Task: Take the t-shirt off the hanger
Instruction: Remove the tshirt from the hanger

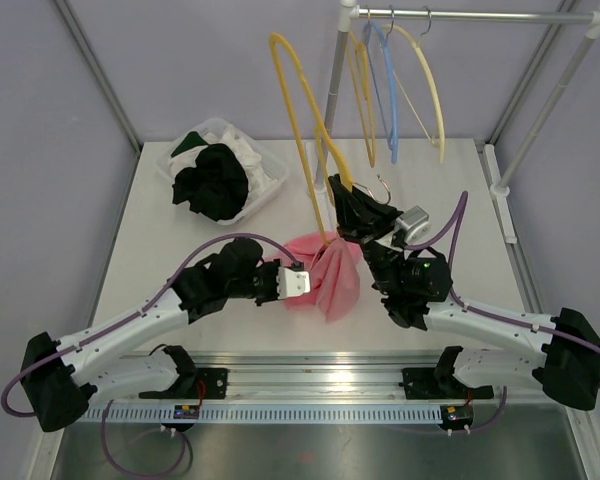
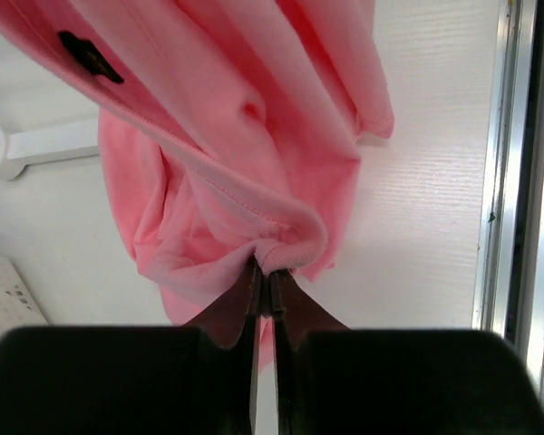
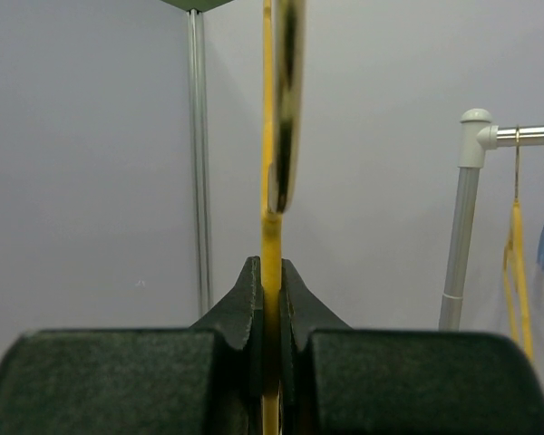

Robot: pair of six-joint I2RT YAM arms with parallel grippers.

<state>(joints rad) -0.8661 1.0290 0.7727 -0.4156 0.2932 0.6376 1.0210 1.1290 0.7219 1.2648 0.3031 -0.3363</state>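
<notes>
Bright, even, diffuse light from above. Top view sharp; soft, faint shadows under arms & t-shirt (image 1: 325,280) on white table (image 1: 450,200); slight glare on front rail (image 1: 310,372). Left wrist view: table nr blown out, left gripper (image 2: 262,285) dark, blurred up close. Right wrist view: hanger (image 3: 281,109) out of focus, right gripper (image 3: 270,290) nearly black.
</notes>
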